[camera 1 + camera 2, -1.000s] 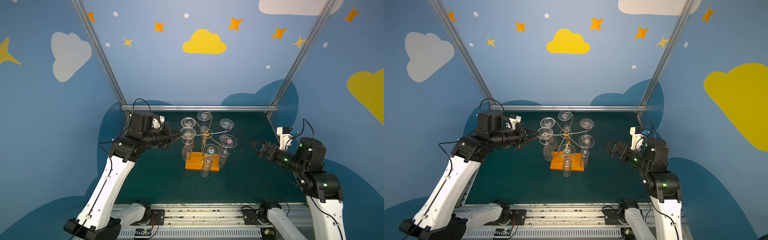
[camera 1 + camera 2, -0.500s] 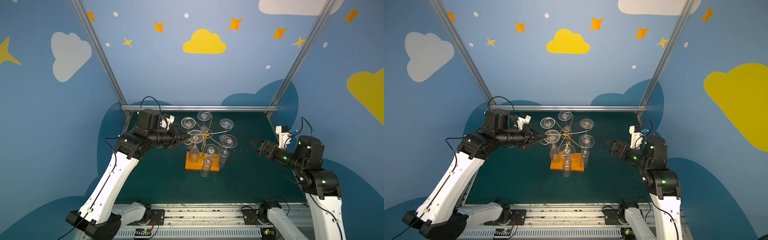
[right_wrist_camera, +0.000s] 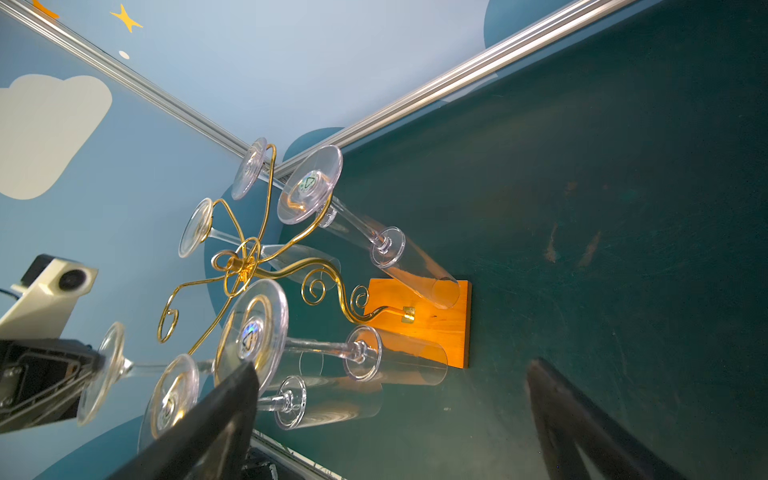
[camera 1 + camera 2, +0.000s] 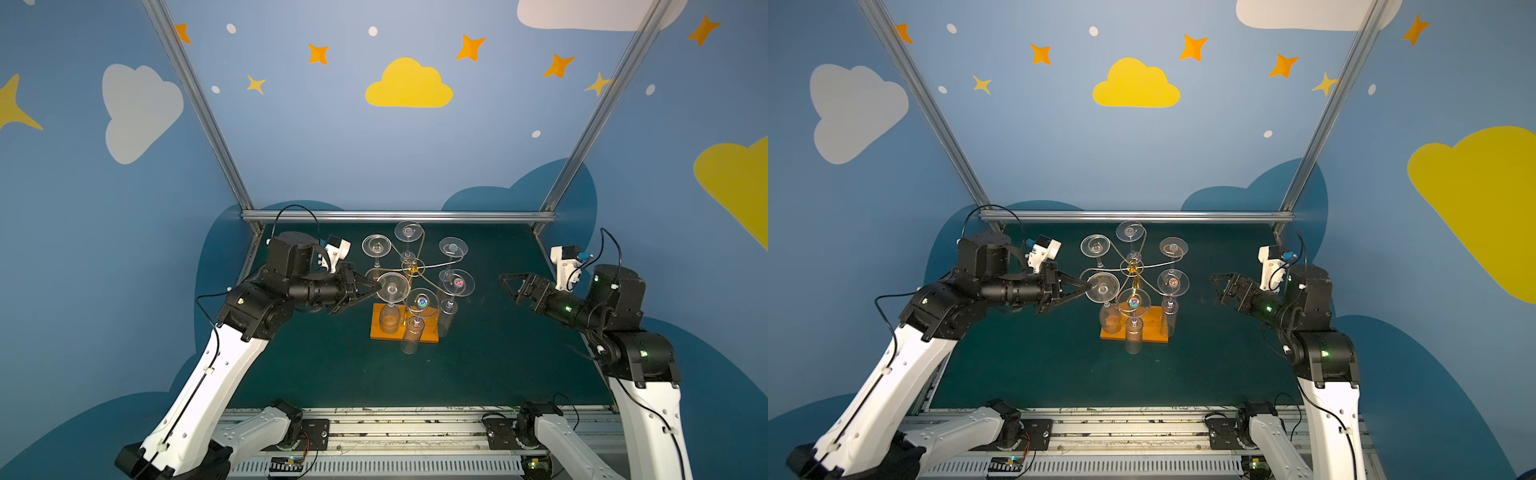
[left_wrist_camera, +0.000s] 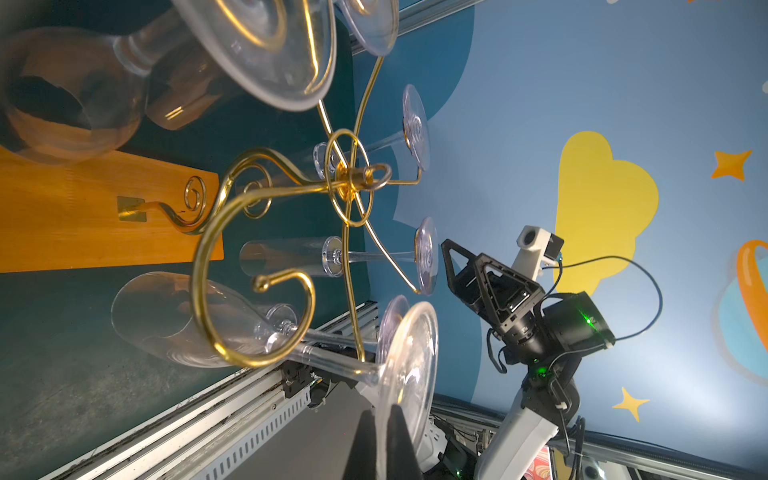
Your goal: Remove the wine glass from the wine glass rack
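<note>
Gold wire rack: our left hand pinches a clear wine glass by its foot; right hand spread. Next, we'd ease it clear.

Left gripper pinching wine glass foot — right gripper wide, well apart

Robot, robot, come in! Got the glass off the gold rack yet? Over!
Left pincer shut on wine glass foot. Glass looks clear of wine glass rack curl. Right pincer open, empty. Neighbour glass hangs close beside.
</note>
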You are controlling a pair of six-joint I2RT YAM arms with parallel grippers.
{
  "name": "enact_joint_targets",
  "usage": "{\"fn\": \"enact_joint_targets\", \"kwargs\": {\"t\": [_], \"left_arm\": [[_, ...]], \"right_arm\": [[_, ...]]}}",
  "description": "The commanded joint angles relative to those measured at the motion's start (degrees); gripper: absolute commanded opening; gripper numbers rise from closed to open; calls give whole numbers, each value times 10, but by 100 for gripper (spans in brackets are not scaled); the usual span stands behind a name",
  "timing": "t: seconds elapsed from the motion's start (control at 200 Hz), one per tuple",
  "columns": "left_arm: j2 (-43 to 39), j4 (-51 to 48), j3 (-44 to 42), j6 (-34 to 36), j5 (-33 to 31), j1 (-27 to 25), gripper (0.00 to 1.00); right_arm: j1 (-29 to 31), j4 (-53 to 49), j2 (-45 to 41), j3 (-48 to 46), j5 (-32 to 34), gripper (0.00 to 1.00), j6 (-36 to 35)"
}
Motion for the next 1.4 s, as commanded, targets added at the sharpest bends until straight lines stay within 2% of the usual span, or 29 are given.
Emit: {"fn": "enact_joint_targets", "kwargs": {"t": [0.0, 0.21, 0.556, 0.921, 1.081, 1.196, 1.397], "left_arm": [[-23, 13, -17, 22, -17, -7, 3], [-68, -17, -41, 60, -56, -12, 3], [-102, -65, -26, 120, -140, -12, 3], [-135, -64, 13, 248, -242, -12, 3], [-123, -36, 28, 298, -251, -12, 3], [-102, -16, 47, 349, -244, -13, 3], [-62, -1, 98, 427, -268, -18, 3]], "right_arm": [[2, 28, -1, 13, -5, 99, 6], [2, 18, 15, 45, -21, 98, 8], [2, 7, 18, 85, -39, 99, 5], [12, 57, 58, 114, -108, 96, -5], [54, 68, 88, 150, -110, 95, -11], [100, 72, 108, 176, -88, 95, -16], [175, 77, 146, 214, -56, 94, -26]]}}
